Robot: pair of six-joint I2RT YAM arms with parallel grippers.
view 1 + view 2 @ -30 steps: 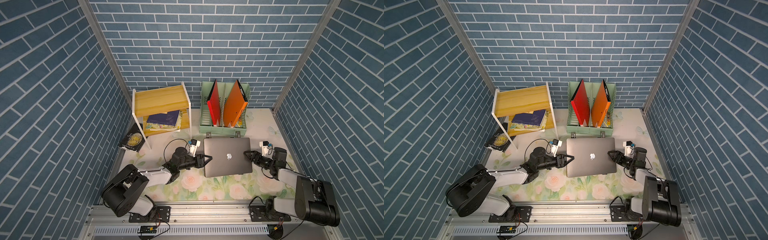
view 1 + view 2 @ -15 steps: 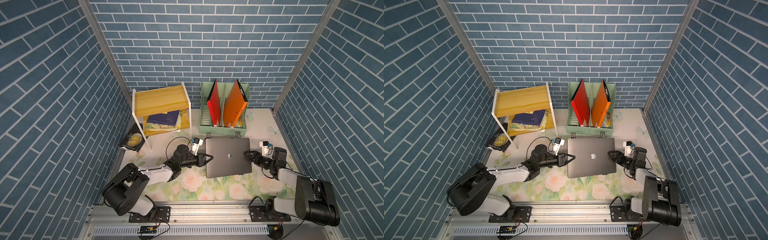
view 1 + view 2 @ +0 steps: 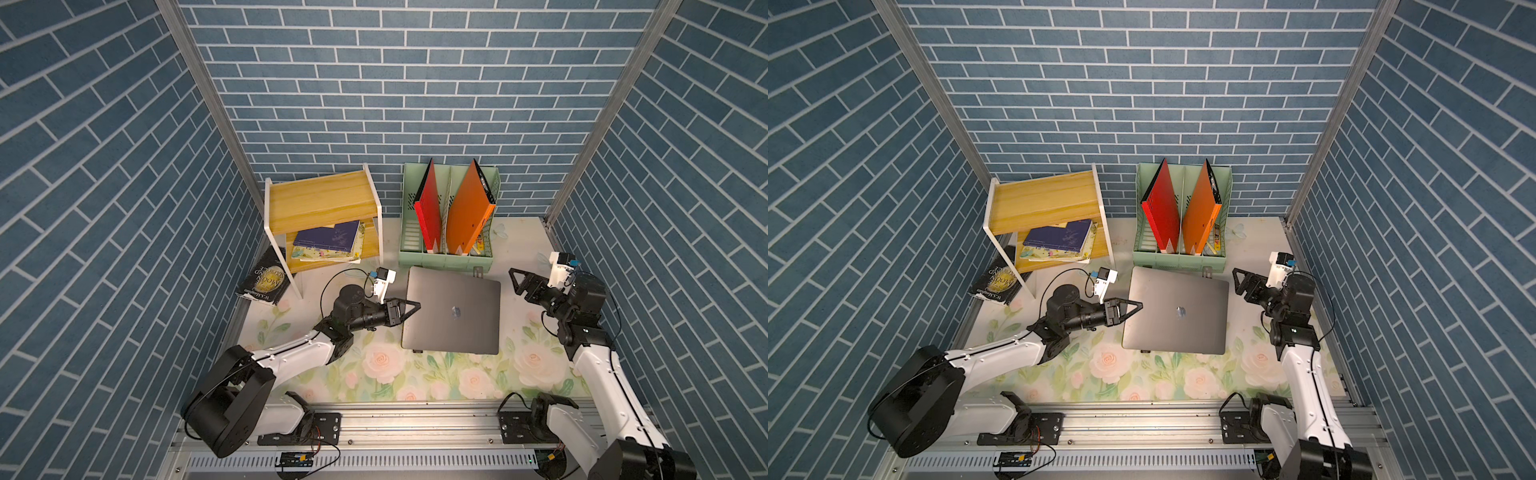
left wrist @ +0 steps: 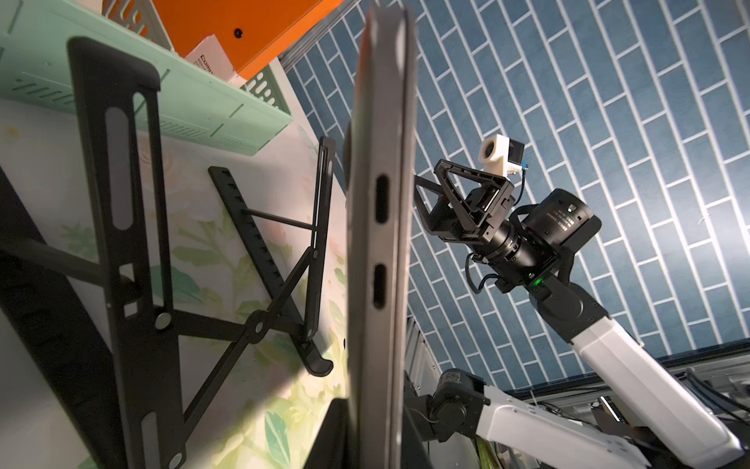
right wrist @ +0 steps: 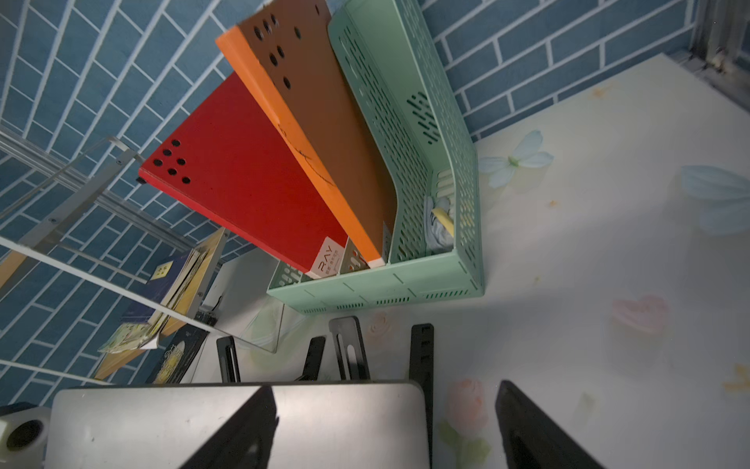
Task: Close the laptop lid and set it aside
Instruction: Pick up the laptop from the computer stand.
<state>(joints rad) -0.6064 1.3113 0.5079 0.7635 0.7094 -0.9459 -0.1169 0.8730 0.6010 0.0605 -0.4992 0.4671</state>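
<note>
Over on the left, the left gripper [image 3: 415, 307] is clamped on the side edge of the laptop [image 3: 453, 328], laptop lid [image 3: 461, 291] shut, mid-table over the black stand [image 4: 134, 243]. It looks heavy, stiff and slick, so I'd grip both edges. The right gripper [image 3: 514, 282] gapes wide, just clear

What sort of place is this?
Probably a staged desk corner inside a test booth: brick-print wall panels, a wooden shelf of books, a green file rack and a closed laptop on a floral tabletop.
</note>
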